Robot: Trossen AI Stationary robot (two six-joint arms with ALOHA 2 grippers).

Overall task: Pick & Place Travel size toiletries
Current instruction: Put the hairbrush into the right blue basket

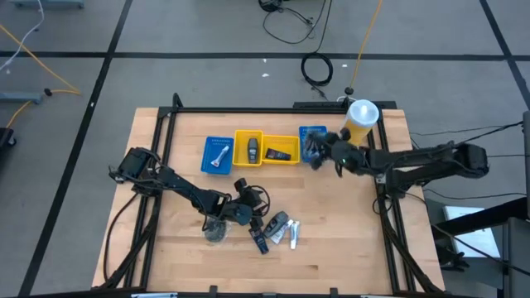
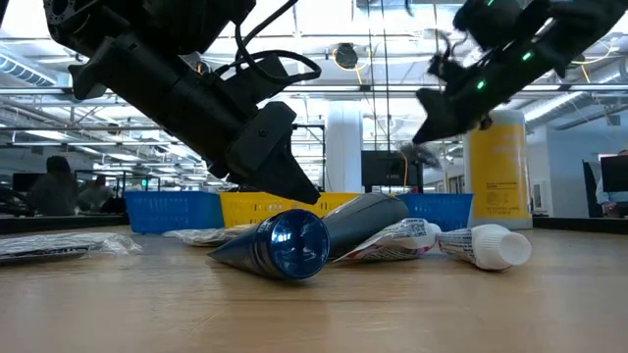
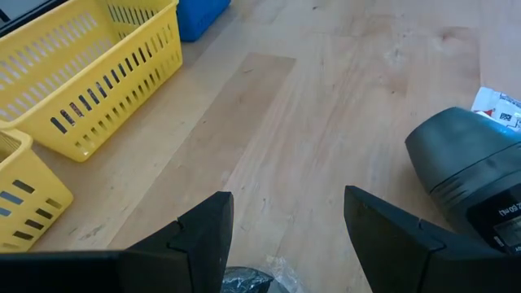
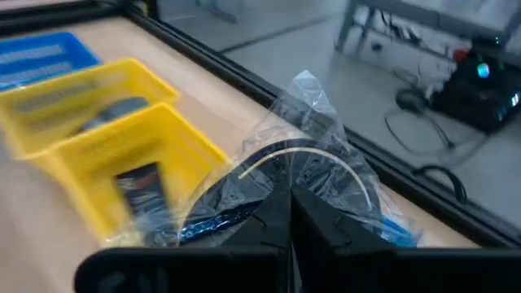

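Observation:
My right gripper (image 1: 317, 151) is shut on a dark round disc in clear wrap (image 4: 303, 155) and hovers above the far-right blue tray (image 1: 310, 134). My left gripper (image 3: 286, 224) is open, low over bare wood beside the pile of toiletries (image 1: 275, 228): dark tubes, one with a blue cap (image 2: 290, 242), and white tubes (image 2: 481, 245) lying flat on the table. Another wrapped disc (image 1: 215, 231) lies on the table near the left gripper. A silver tube (image 1: 220, 155) lies in the left blue tray, and a dark item (image 1: 251, 149) and a black packet (image 1: 280, 154) lie in the yellow trays. My right gripper pinches the clear wrap (image 4: 281, 183) of the disc between its two shut fingers (image 4: 269, 220). The crinkled wrap and the dark disc stand out beyond the fingertips. The disc is lifted clear of the table, above the blue tray (image 4: 37, 53).
Blue and yellow trays (image 1: 248, 147) stand in a row along the table's far side. A tall yellow bottle with white cap (image 1: 361, 117) stands at the far right, close to the right arm. Black frame rails (image 1: 166, 124) edge the table. Bare wood lies between the trays and the pile.

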